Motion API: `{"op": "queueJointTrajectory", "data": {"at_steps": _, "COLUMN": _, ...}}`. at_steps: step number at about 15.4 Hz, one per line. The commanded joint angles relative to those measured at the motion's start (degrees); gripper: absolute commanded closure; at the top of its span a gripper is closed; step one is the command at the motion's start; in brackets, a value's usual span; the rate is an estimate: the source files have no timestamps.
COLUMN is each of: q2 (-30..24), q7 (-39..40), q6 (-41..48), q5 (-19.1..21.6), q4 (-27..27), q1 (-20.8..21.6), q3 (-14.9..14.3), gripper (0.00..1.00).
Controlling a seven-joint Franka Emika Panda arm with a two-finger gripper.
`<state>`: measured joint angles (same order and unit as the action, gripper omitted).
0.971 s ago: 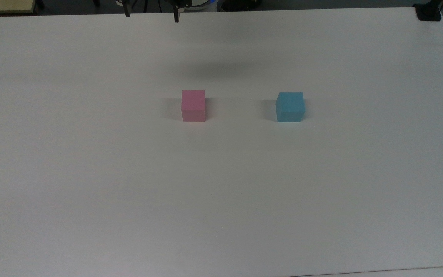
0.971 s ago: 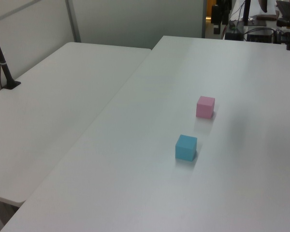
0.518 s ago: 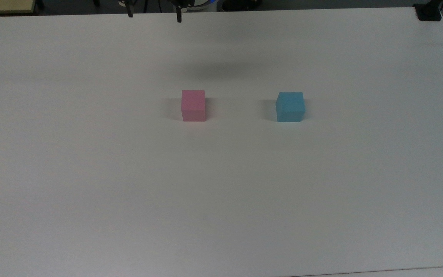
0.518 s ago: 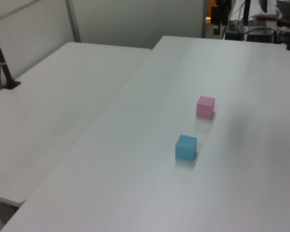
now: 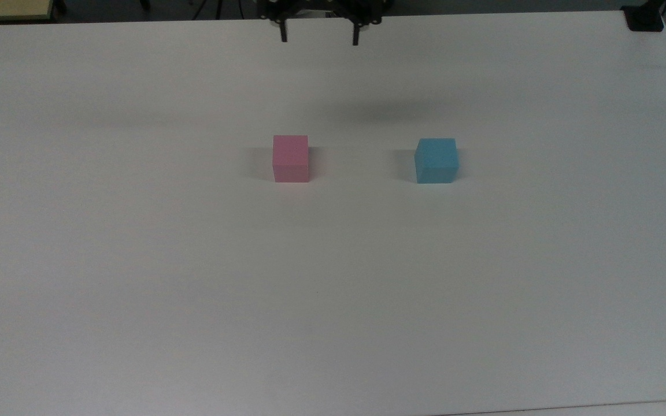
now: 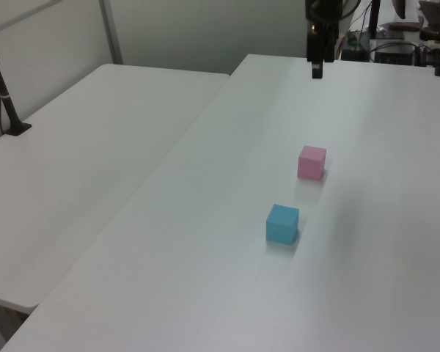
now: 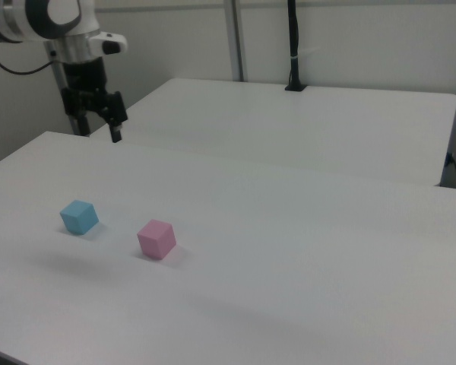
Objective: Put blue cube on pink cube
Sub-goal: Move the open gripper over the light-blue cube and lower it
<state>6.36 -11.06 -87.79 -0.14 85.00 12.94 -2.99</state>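
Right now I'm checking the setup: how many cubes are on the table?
2. The pink cube sits near the table's middle; the blue cube sits apart from it, toward the top view's right. Nothing hides others.

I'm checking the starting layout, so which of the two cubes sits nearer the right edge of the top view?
The blue cube. It rests on the table to the right of the pink cube, apart from it.

Bare table (image 5: 333, 277) surrounds 2 well-separated cubes.
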Motion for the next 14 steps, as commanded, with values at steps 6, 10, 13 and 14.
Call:
{"op": "queueJointTrajectory", "data": {"at_steps": 6, "q2": 4.10, "q7": -12.48, "q6": -8.09, "q5": 0.76, "q4": -0.36, "q1": 14.21, "q3": -0.62, "gripper": 0.00}}
{"op": "queueJointTrajectory", "data": {"at_steps": 10, "q2": 6.21, "q7": -14.25, "q6": -9.59, "q5": 0.67, "q4": -0.19, "q1": 16.59, "q3": -0.53, "gripper": 0.00}}
{"op": "queueJointTrajectory", "data": {"at_steps": 13, "q2": 8.40, "q7": -15.83, "q6": -12.30, "q5": 0.06, "q4": 2.09, "q1": 17.82, "q3": -0.53, "gripper": 0.00}}
{"op": "queueJointTrajectory", "data": {"at_steps": 14, "q2": 9.10, "q7": -16.09, "q6": -14.32, "q5": 0.06, "q4": 3.75, "q1": 17.91, "q3": -0.53, "gripper": 0.00}}
